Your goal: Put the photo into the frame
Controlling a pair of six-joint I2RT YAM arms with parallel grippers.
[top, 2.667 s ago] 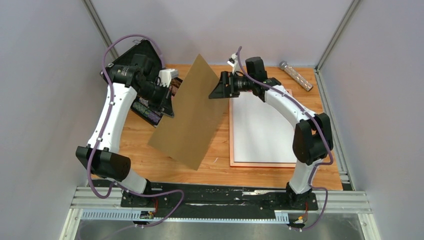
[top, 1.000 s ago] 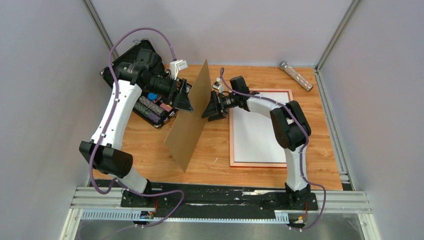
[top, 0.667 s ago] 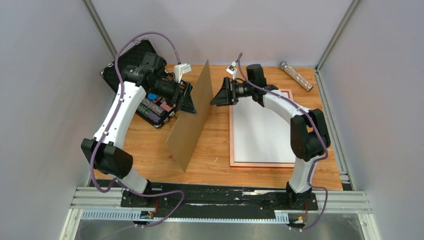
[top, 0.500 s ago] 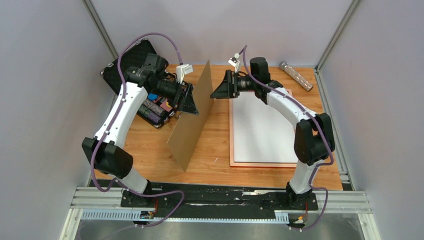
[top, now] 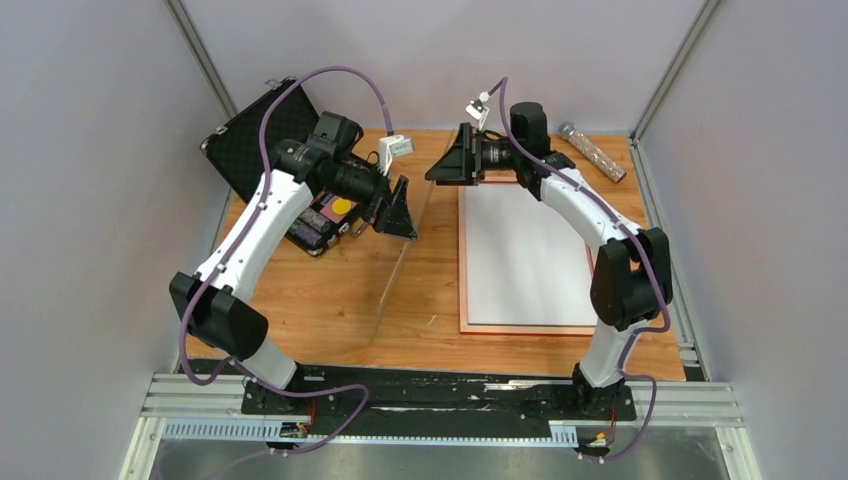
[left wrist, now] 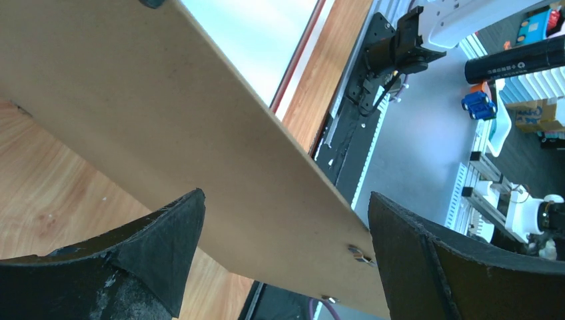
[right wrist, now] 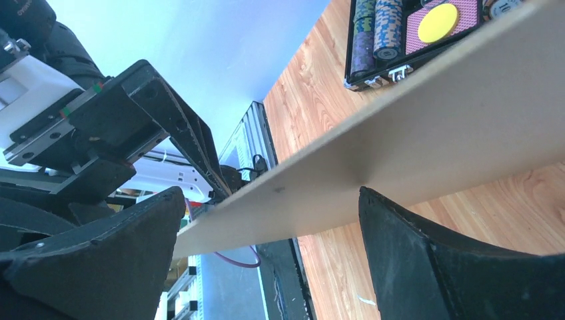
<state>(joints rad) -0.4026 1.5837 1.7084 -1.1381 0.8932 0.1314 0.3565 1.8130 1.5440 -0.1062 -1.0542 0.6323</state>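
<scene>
On the right half of the tabletop (top: pixel 300 300), the frame (top: pixel 520 329) is lying flat with its pinkish-copper face showing, its long sides running from the near edge toward the far edge. The photo (top: pixel 520 260) is lying inside it, plain white back facing up, with only a thin rim of the frame showing around it. Just to the left, near the middle of the tabletop, a brown backing board (left wrist: pixel 200 133) is standing on one long edge, nearly upright. The overhead camera is seeing it almost edge-on, as a thin slanting line. At the far left corner a black foam-lined case (top: pixel 245 130) is sitting open, with stacks of chips (top: pixel 318 225) and a yellow disc (top: pixel 341 207) showing in its lower half. The left gripper (left wrist: pixel 285 200) is hovering on the case side of the board, its fingers spread wide and gripping nothing; the board is crossing its view just beyond the fingertips. The right gripper (right wrist: pixel 272 192) is facing the board from the frame side, near the board's far end, its fingers likewise spread wide and clamping nothing. Whether either gripper is touching the board I cannot tell. A silvery cylinder (top: pixel 592 151) is lying at the far right corner.
</scene>
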